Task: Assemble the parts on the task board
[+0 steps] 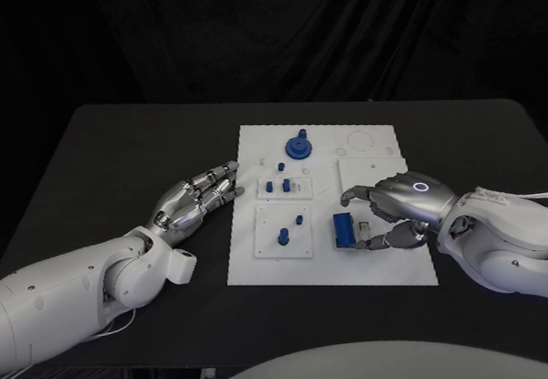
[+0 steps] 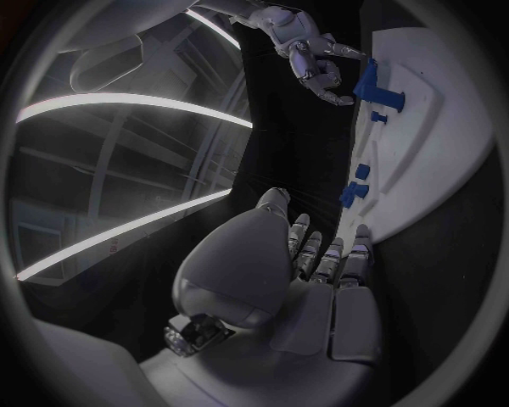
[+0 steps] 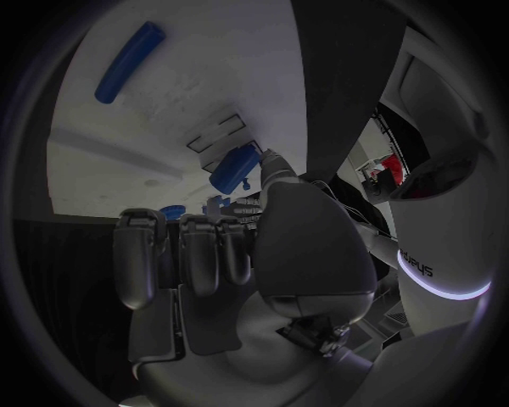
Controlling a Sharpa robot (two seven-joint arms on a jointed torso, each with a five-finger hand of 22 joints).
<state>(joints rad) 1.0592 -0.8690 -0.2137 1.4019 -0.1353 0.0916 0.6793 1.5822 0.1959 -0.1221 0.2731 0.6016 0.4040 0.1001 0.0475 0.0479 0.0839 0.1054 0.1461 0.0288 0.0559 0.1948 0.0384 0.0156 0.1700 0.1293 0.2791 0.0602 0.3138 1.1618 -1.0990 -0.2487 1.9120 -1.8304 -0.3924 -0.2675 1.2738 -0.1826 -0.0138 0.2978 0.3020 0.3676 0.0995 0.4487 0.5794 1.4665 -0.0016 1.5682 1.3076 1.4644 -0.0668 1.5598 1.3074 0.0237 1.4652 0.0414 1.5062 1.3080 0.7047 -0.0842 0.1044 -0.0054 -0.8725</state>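
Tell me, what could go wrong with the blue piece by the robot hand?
The right robot hand is curled over a blue block on the task board. It isn't gripping the block, but a knock might make it slip or tip. The left robot hand hovers at the board's edge and could nudge it, perhaps shaking the small blue pegs standing there.

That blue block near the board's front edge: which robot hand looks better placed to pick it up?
The right robot hand, probably. Its fingers curl right beside the blue block, while the left robot hand hovers open at the task board's left edge.
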